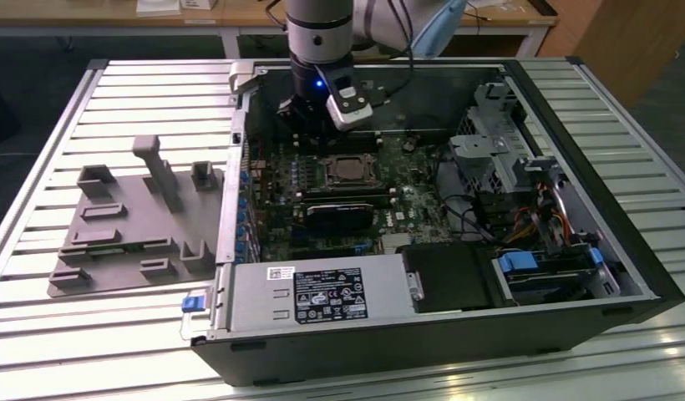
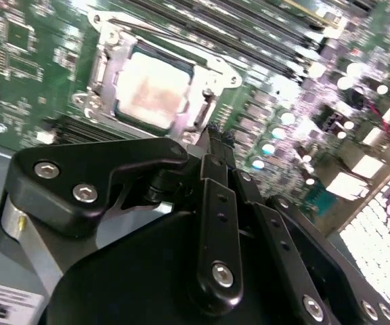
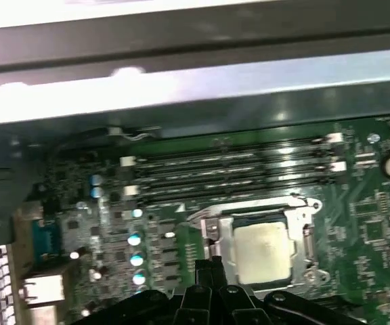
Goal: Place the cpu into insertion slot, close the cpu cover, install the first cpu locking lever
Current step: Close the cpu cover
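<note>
The cpu point(image 1: 345, 170) lies flat in the insertion slot on the green board, its dull silver face point(image 2: 151, 91) up. The silver cpu cover point(image 2: 212, 76) lies down around the chip as a frame, with the chip point(image 3: 263, 252) showing through its window point(image 3: 296, 215). My gripper point(image 1: 306, 132) hangs inside the case just behind the socket in the exterior view. Its black fingers point(image 2: 212, 169) come together in a narrow point beside the socket's edge, shut with nothing visible between them. The same tip point(image 3: 205, 269) sits at the socket's corner in the first wrist view. I can make out the locking lever.
A black card point(image 1: 342, 215) lies just in front of the socket. Long memory slots point(image 3: 229, 172) run behind it, below the case wall point(image 3: 195, 95). A power supply point(image 1: 309, 292), drive bays point(image 1: 509, 159) and cables fill the case. A grey fixture plate point(image 1: 131, 225) sits outside it.
</note>
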Available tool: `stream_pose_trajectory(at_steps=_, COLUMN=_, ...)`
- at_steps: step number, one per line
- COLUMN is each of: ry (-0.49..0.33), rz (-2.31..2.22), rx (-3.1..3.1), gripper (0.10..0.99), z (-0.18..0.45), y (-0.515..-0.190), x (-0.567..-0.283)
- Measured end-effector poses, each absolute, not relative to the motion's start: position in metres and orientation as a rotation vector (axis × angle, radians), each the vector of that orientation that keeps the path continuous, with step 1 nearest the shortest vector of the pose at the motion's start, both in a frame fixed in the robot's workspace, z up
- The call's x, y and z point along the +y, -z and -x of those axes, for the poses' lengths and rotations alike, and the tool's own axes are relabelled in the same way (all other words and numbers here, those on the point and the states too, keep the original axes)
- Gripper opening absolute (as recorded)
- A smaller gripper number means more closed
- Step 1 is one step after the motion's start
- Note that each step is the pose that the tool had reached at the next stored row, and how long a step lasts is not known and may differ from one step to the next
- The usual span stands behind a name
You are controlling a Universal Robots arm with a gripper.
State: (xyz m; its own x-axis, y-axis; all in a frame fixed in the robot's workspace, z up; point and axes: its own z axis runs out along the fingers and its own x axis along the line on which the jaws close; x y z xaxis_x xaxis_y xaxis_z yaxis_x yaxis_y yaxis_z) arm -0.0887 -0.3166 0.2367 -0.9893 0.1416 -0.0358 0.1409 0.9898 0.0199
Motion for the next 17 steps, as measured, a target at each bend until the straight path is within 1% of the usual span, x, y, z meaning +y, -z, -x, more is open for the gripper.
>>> stream_pose_trajectory(at_steps=7, ry=-0.037, rz=-0.218, rx=3.085, gripper=0.102, z=0.104, y=-0.237, x=-0.317)
stream_pose_trajectory(at_steps=17, ry=-0.163, rz=-0.203, rx=3.072, gripper=0.102, z=0.111, y=-0.237, x=-0.317)
